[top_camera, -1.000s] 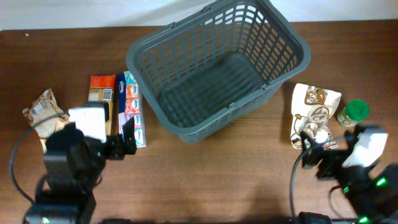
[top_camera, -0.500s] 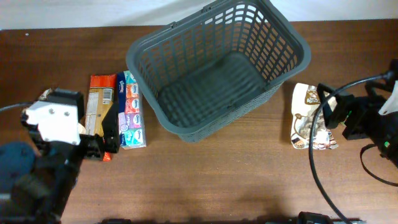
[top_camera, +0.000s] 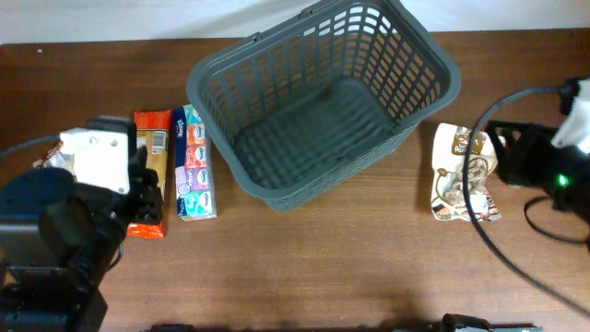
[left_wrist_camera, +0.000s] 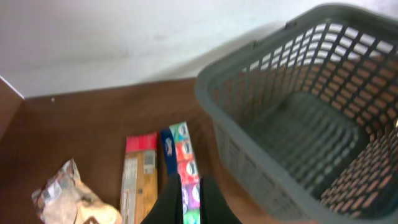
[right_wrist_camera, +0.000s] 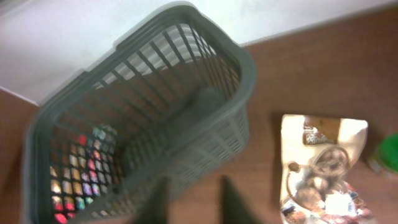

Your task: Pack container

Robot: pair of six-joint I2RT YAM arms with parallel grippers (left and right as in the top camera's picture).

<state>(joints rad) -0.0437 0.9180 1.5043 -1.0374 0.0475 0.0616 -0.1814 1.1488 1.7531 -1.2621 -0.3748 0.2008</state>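
Note:
The container (top_camera: pixel 198 88), a big dark grey lattice basket, sits tilted at the table's back centre with nothing inside; it also fills the right of the left wrist view as the container (left_wrist_camera: pixel 208 93) and the left of the right wrist view as the container (right_wrist_camera: pixel 245 74). My left gripper (left_wrist_camera: pixel 189 182) hovers above an orange box, fingers together, holding nothing. My right gripper (right_wrist_camera: pixel 194 183) is blurred, its fingers nearly together over bare table between the basket and a white printed pouch (right_wrist_camera: pixel 323 162).
A colourful long box lies beside the orange one. A crinkled snack bag (left_wrist_camera: pixel 65 193) sits at the far left. The pouch (top_camera: pixel 466 171) lies right of the basket, partly crossed by my right arm's cable. A green lid (right_wrist_camera: pixel 388 152) shows at the right edge.
Both arms have risen. The left gripper has closed. The right arm now covers the green-lidded jar, and its fingers stand closer together.

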